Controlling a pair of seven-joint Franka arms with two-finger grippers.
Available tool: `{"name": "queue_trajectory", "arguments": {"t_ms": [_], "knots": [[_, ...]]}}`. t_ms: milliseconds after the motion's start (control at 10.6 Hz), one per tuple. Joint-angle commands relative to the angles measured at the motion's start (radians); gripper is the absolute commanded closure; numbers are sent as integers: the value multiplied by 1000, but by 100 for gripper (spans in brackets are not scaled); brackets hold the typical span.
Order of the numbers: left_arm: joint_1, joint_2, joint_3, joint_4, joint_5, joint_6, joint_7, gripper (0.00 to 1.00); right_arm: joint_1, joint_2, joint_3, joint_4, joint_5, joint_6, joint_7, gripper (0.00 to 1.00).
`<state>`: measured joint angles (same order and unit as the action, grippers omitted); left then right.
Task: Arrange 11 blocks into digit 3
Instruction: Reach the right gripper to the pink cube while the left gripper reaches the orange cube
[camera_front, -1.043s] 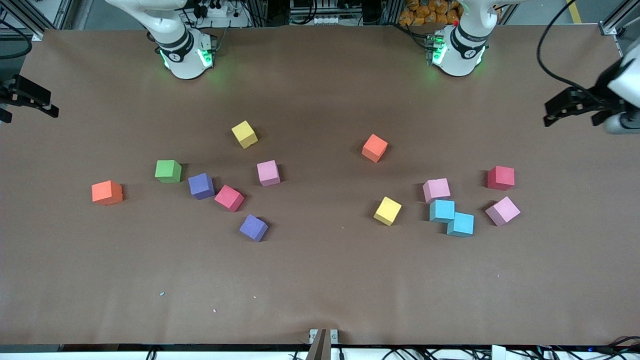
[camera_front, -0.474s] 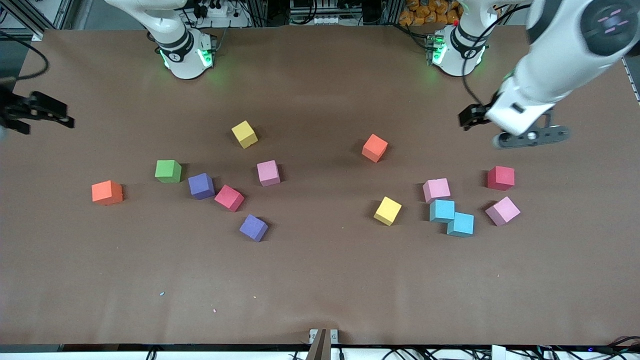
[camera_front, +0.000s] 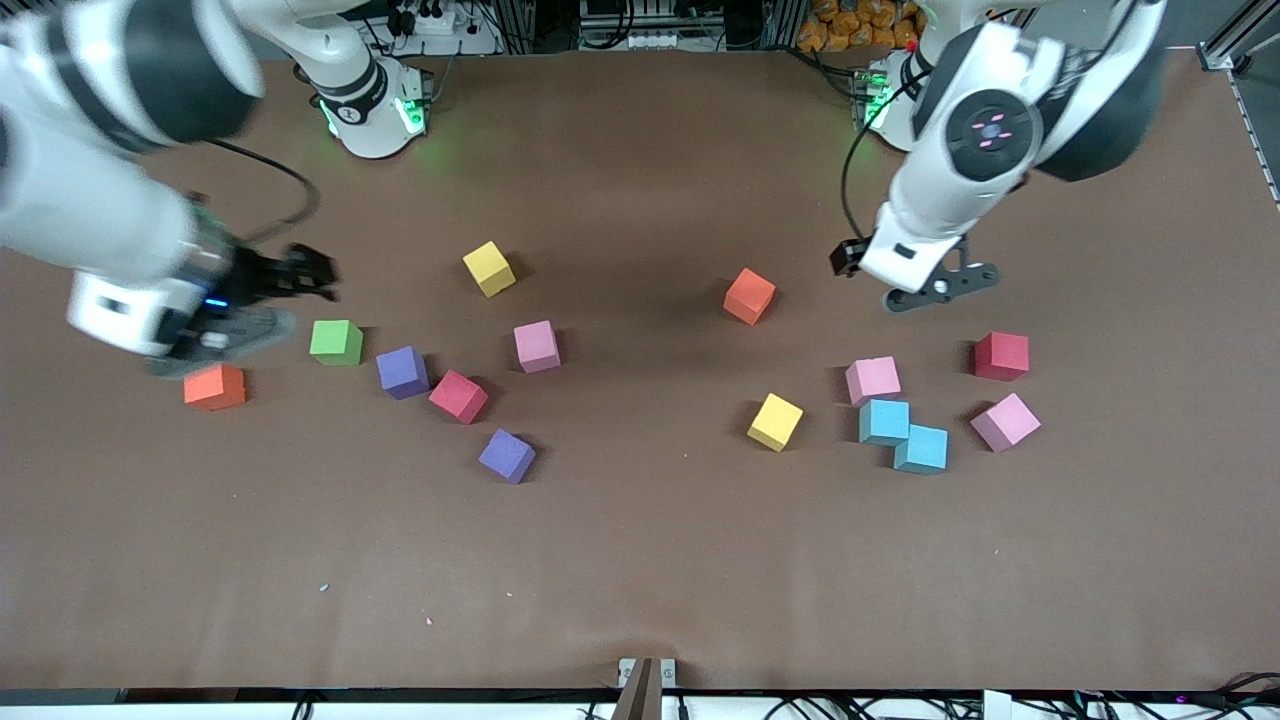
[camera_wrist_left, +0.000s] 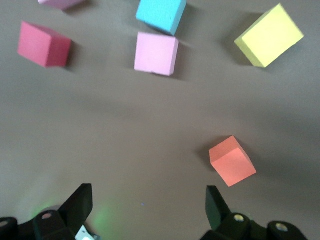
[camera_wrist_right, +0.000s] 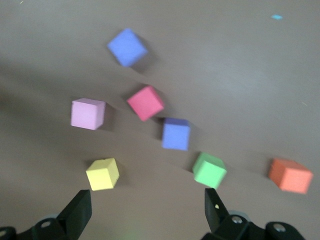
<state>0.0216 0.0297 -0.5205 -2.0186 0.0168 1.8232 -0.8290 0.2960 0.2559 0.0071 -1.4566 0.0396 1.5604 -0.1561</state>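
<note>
Both our arms are swinging in over the scattered blocks (camera_front: 884, 421), left gripper (camera_front: 915, 285) and right gripper (camera_front: 262, 290) spread empty; we are still too high to risk clipping the green cube (camera_front: 336, 342).

You see two clusters of blocks (camera_front: 885, 421), one toward each arm's end of the table (camera_front: 640, 560), well apart.
</note>
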Motion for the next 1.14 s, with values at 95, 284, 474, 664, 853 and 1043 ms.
{"name": "queue_trajectory", "arguments": {"t_ms": [95, 284, 474, 664, 853, 1043], "knots": [[-6, 152, -82, -25, 6, 179, -388, 0, 66, 107, -7, 12, 2, 27, 0, 0], [-40, 257, -84, -29, 20, 282, -507, 0, 71, 149, -9, -4, 0, 46, -2, 0], [-43, 297, -84, -67, 20, 404, -617, 0, 64, 184, -7, -63, 2, 91, -2, 0], [-64, 323, -84, -110, 20, 459, -683, 0, 93, 178, -7, -144, 0, 168, -2, 0], [-66, 325, -84, -129, 20, 459, -719, 0, 145, 178, -4, -159, 8, 196, 0, 0], [-63, 338, -84, -156, 20, 497, -734, 0, 208, 175, -4, -182, 10, 248, 80, 0]]}}
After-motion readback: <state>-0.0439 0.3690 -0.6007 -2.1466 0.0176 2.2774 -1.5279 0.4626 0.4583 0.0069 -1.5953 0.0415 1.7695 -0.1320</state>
